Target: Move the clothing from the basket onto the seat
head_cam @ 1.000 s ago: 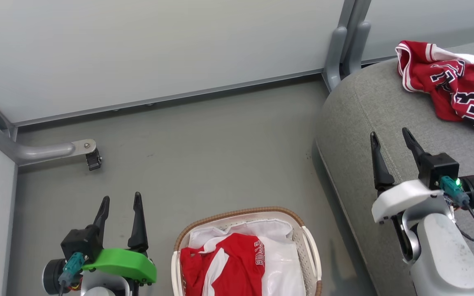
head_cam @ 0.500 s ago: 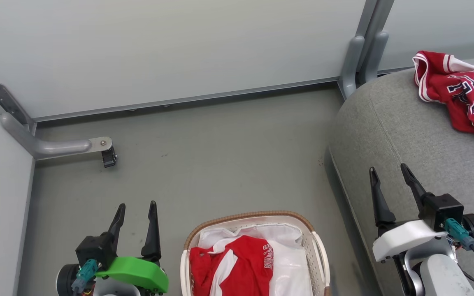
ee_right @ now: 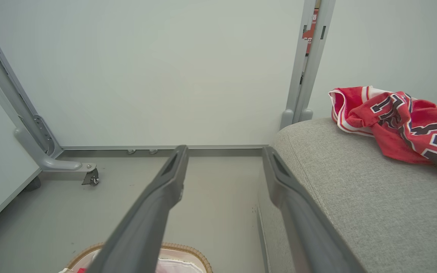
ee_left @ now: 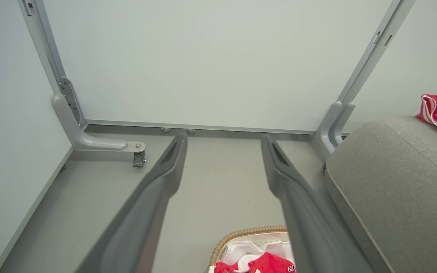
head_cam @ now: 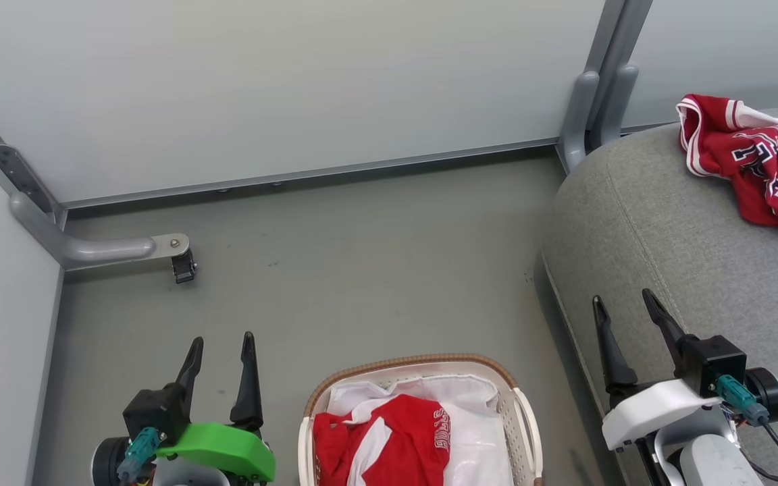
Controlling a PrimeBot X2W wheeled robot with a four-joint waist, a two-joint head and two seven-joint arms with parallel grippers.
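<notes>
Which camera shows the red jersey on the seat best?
Right wrist view: the jersey shows largest, numbers clear. The head view crops it at the edge; the left wrist view catches just a corner.

We count two red garments: one jersey (head_cam: 754, 162) on the seat (head_cam: 652, 229) and one red piece (head_cam: 396, 439) in the basket (head_cam: 423, 361). That makes one seat and one basket, with one white lining (head_cam: 470, 432). There are two hands, the left hand (head_cam: 222, 341) and the right hand (head_cam: 622, 297), each with two fingers (head_cam: 248, 378). We find one caster wheel (head_cam: 183, 266).
</notes>
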